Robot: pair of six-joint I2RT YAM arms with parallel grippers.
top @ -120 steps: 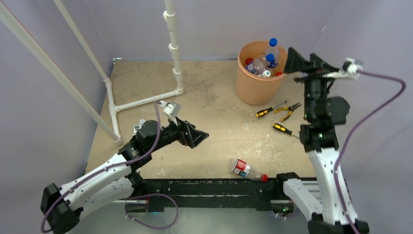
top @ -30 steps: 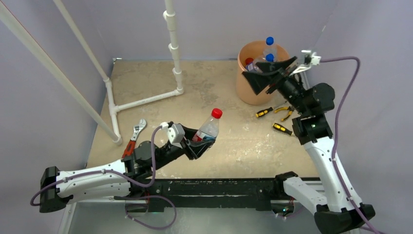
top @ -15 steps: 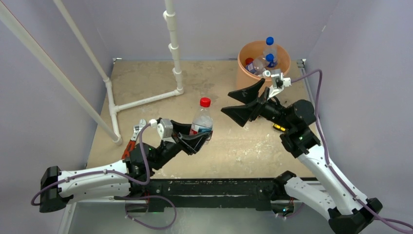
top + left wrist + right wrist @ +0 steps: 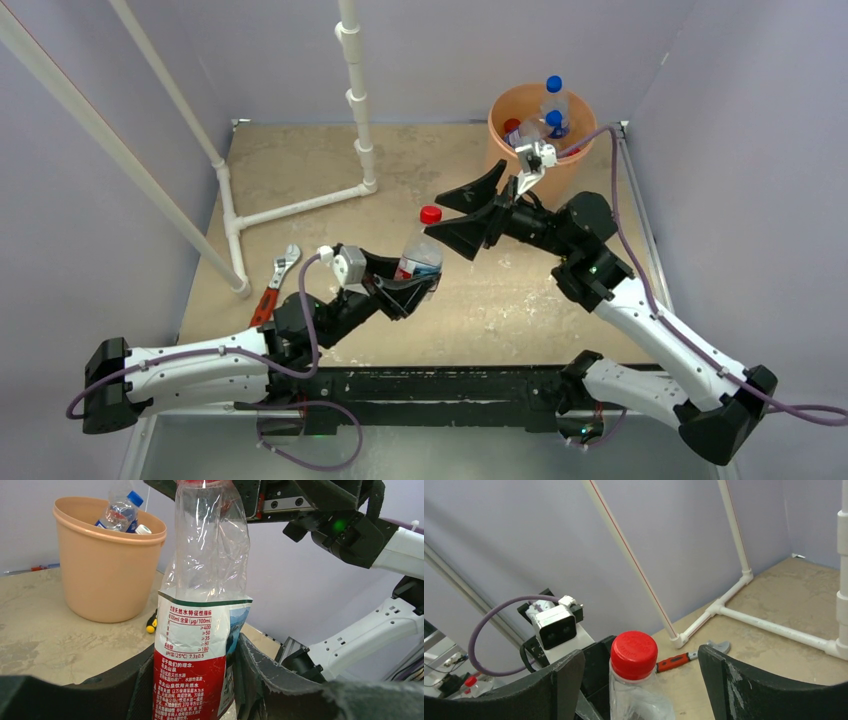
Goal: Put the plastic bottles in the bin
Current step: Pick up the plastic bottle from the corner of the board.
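A clear plastic bottle [image 4: 418,256] with a red cap and a red-and-white label stands upright above the middle of the table. My left gripper [image 4: 412,284] is shut on its labelled lower half [image 4: 205,630]. My right gripper [image 4: 445,220] is open. Its fingers [image 4: 566,680] stand on either side of the red cap [image 4: 634,655], apart from it. The orange bin [image 4: 497,108] is at the back right and holds several plastic bottles [image 4: 548,110]. In the left wrist view the bin [image 4: 107,575] is behind and left of the held bottle.
A red-handled wrench [image 4: 275,285] lies behind my left arm, also seen as the wrench [image 4: 689,657]. A white pipe frame [image 4: 300,205] stands on the back left of the table. A yellow-and-black screwdriver [image 4: 151,625] lies near the bin's foot. Purple walls close in the table.
The bottle, which lay by the table's front edge, is now held upright in my left gripper. My right arm has swung from the bin leftward, bringing its open jaws round the cap and narrowing slightly.
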